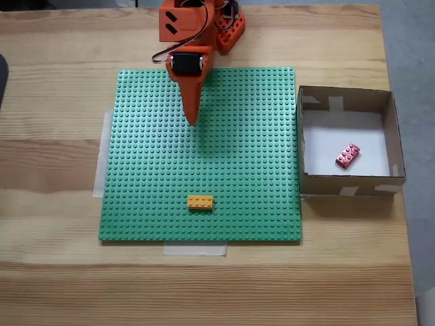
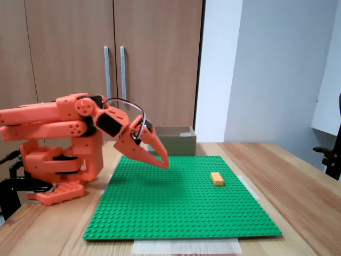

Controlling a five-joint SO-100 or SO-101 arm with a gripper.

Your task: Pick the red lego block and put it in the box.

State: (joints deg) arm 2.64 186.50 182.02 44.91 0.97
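The red lego block (image 1: 347, 155) lies tilted on the white bottom of the box (image 1: 392, 136), just in front of its middle. In the side-on fixed view the box (image 2: 173, 140) stands behind the baseplate and its inside is hidden. My orange gripper (image 1: 192, 119) hangs over the upper middle of the green baseplate (image 1: 258, 183), far left of the box. Its fingers are together with nothing between them. In the side-on fixed view the gripper (image 2: 164, 163) points down at a slant, just above the plate.
A yellow-orange brick (image 1: 200, 202) sits on the baseplate near its front edge; it is also seen on the plate's right side (image 2: 217, 178). The arm's base (image 2: 58, 160) stands behind the plate. Tape strips hold the plate to the wooden table (image 1: 54, 272).
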